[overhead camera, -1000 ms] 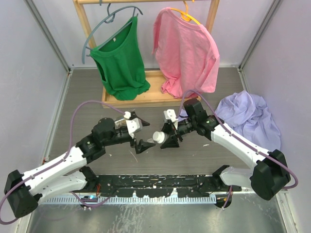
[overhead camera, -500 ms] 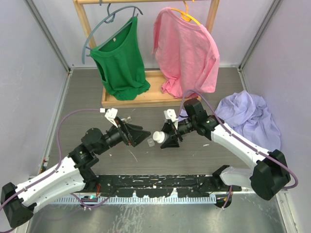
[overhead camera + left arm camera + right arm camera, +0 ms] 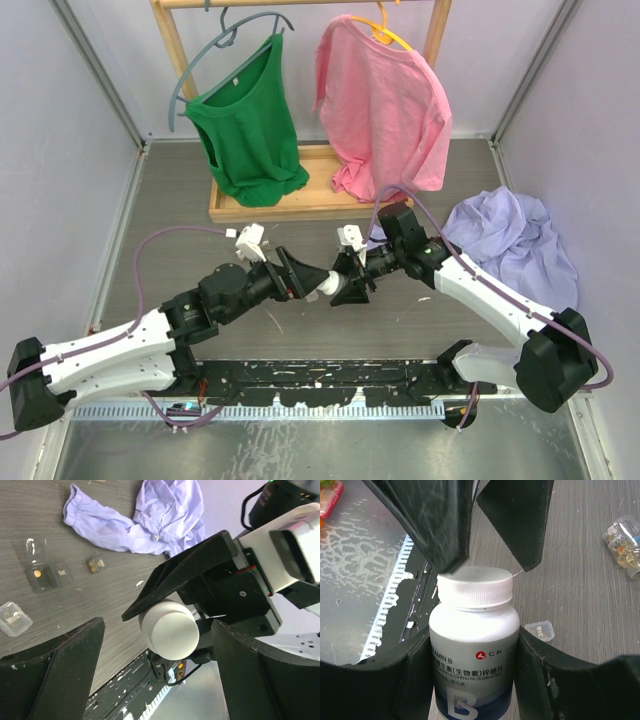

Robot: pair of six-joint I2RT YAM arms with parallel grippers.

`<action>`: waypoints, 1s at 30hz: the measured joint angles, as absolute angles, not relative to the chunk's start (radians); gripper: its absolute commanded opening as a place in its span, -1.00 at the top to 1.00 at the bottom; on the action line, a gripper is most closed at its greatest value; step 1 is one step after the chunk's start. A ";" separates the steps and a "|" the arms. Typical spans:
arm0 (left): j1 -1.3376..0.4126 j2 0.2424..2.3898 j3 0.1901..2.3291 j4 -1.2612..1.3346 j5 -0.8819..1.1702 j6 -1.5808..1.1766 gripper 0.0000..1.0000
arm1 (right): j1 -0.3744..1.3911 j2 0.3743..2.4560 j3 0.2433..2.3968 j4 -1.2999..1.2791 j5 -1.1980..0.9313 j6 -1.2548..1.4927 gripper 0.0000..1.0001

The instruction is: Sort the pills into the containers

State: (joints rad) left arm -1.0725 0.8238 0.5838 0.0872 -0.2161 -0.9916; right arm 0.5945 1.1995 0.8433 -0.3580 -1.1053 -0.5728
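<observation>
Setting: enclosed robot test cell, probably a lab. Grey panel walls, aluminium frame posts, tabletop clothes rack.

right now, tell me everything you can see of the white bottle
The bottle is white plastic with a ribbed white screw cap on. Its label shows a red logo, Chinese print, "VITAMIN B" and a big B on blue. The right gripper clamps its body from both sides, holding it sideways above the table. The open left gripper brackets the cap; contact there is unclear.
</observation>
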 measured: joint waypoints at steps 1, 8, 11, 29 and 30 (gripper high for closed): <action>-1.074 0.837 0.591 0.081 -0.218 -0.998 -0.76 | 0.595 1.200 0.843 -0.358 -1.105 -0.573 0.98; -1.093 0.896 0.655 0.018 -0.239 -1.011 -0.44 | 0.595 1.200 0.843 -0.358 -1.105 -0.573 0.98; -1.094 0.901 0.659 0.009 -0.241 -1.011 -0.35 | 0.595 1.200 0.843 -0.358 -1.105 -0.573 0.98; -1.143 0.955 0.764 -0.118 -0.255 -1.015 -0.04 | 0.595 1.200 0.843 -0.356 -1.105 -0.573 0.98; -1.146 0.962 0.772 -0.126 -0.255 -1.013 0.06 | 0.595 1.200 0.843 -0.356 -1.105 -0.573 0.98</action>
